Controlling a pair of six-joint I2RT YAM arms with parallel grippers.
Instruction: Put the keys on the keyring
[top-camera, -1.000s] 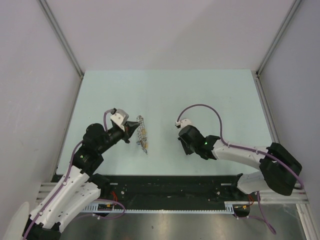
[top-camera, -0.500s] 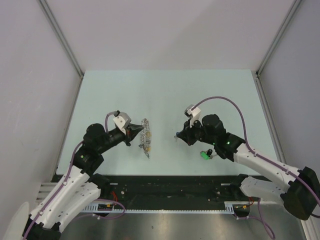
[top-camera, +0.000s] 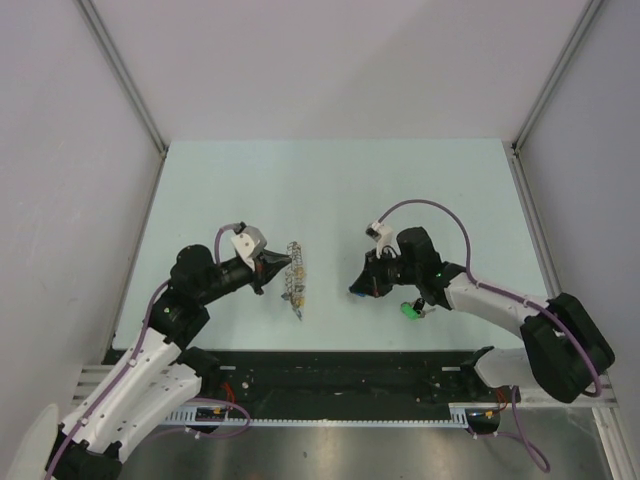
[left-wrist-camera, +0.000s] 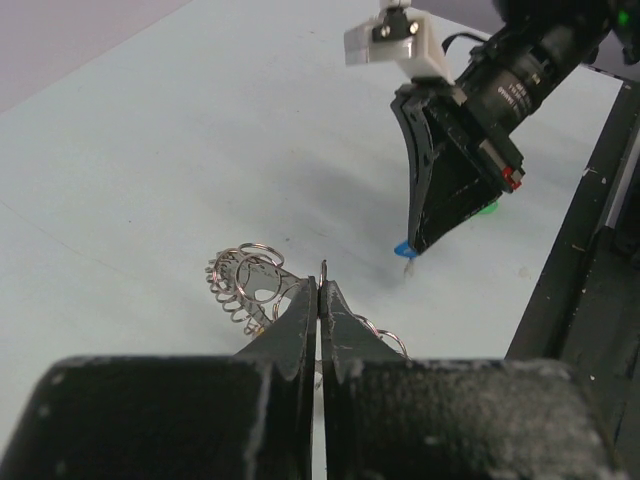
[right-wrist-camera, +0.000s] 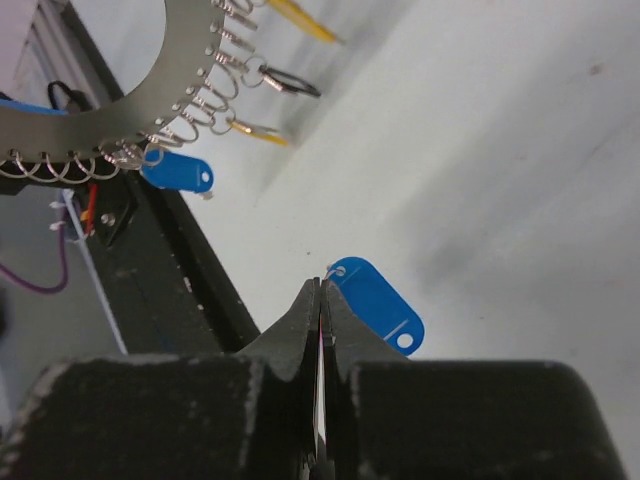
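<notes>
Gap between the two arms is narrowing. Left claw (top-camera: 284, 263) is staying clenched on the rim of the large round grey-silver metal keyring (top-camera: 294, 283) edged with small wire loops. It is holding the ring on edge over the pale green counter (top-camera: 330, 190) and is sitting slightly further right than a second ago. Right claw (top-camera: 354, 291), already reached out toward the middle then, is now a little higher and slightly closer to the ring. It is clenched too, with a tiny silver key with a blue plastic head (right-wrist-camera: 378, 306) hanging at its tip, seemingly pinched by the blade. Right wrist view is showing hung keys (right-wrist-camera: 177, 172) (blue, yellow, black) already sitting on the loops. One green-headed key (top-camera: 408, 312) is lying on the counter just beside the right arm, not yet collected. Judgement: the blue key is about to be laid down on the counter, not threaded. The blue key and the keyring are still apart, so the key needs lining up on a free loop.
</notes>
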